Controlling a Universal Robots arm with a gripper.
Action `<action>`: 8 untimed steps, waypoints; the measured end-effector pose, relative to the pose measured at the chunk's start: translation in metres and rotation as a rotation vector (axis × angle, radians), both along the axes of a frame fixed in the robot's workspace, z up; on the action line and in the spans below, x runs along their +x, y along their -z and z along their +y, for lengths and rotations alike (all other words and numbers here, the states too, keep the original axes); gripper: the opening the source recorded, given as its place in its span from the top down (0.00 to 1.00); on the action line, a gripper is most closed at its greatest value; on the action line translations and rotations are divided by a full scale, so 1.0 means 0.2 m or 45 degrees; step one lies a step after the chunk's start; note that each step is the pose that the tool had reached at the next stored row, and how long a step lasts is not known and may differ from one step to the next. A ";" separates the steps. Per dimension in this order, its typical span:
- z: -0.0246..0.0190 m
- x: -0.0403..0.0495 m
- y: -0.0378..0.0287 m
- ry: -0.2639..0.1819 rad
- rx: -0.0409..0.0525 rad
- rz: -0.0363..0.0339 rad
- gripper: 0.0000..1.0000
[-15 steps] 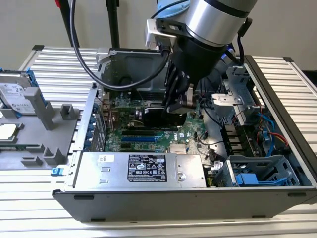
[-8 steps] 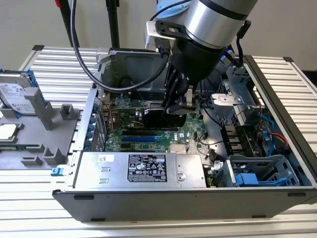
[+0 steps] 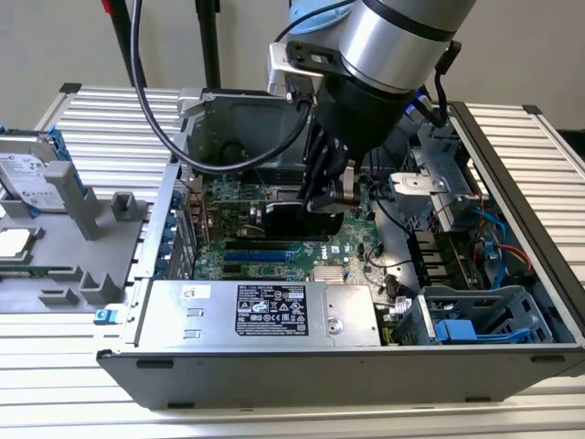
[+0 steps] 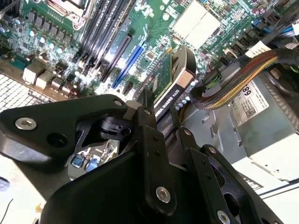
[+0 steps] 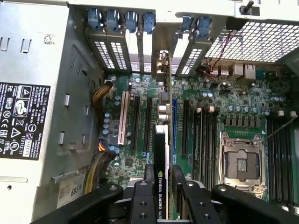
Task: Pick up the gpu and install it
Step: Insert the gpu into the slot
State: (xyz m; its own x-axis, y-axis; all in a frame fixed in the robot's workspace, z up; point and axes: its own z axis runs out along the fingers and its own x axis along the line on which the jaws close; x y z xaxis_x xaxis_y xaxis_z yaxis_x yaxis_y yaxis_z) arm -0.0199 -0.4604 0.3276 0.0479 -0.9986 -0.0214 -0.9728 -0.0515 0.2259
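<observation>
Over the big green board [image 5: 224, 116] inside the case [image 3: 366, 384], my gripper [image 5: 161, 186] has its fingers clamped on the gpu [image 5: 160, 154] — held on its edge.

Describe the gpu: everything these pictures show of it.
The gpu, a slim green circuit-board card with a black cooler shroud and a silver end bracket, stands on edge between the fingers of the black gripper, which is shut on it. It hangs over the large green motherboard inside the open grey computer case, lined up along the expansion slots. Whether it is seated in one cannot be told.
</observation>
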 end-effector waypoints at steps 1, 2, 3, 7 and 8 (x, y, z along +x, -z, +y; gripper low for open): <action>0.000 0.000 0.002 0.000 0.000 0.0000 1.00; 0.000 0.000 0.003 0.000 0.000 0.0000 1.00; 0.000 -0.001 0.005 0.000 0.000 -0.0002 1.00; 0.000 -0.001 0.011 0.000 0.000 -0.0001 1.00; 0.000 -0.001 0.012 0.000 0.000 -0.0002 1.00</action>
